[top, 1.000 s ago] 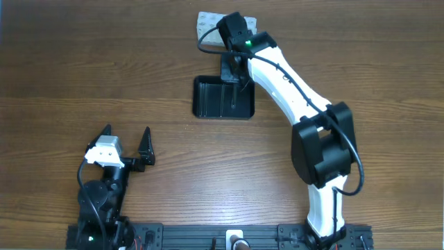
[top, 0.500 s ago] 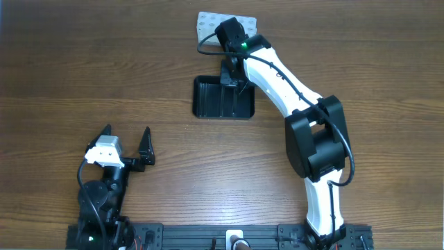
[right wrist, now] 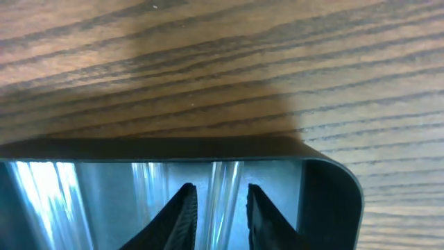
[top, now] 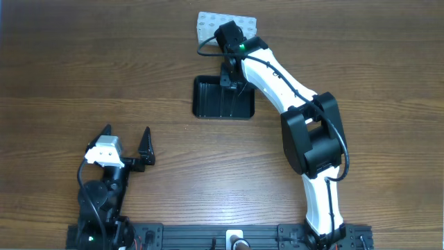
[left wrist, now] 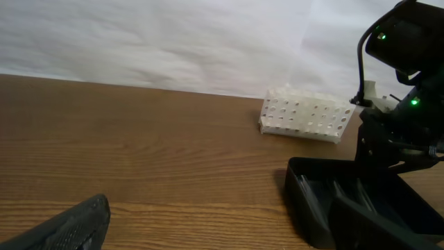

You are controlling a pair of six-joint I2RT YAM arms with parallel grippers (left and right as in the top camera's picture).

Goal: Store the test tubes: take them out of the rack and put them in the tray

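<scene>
**Right arm down in the tray with a tube, rack looking bare**

My right gripper (right wrist: pixel 220 189) is low inside the black tray (right wrist: pixel 333 201), close to one corner. Its fingers are opening around a clear test tube (right wrist: pixel 223 172) that runs between them toward the tray wall. Glassy streaks beside it look like other tubes (right wrist: pixel 41 191) already lying on the tray floor, so I judge several are stored.

The white rack (left wrist: pixel 305 118) sits just beyond the tray. From the left wrist view I can't make out any tube standing in its holes, though clear glass would be hard to spot. This may be one of the last; what remains is lifting away.

My left gripper (top: pixel 127 132) rests near its base, well apart from the tray, its fingers spread wide and holding nothing.
</scene>
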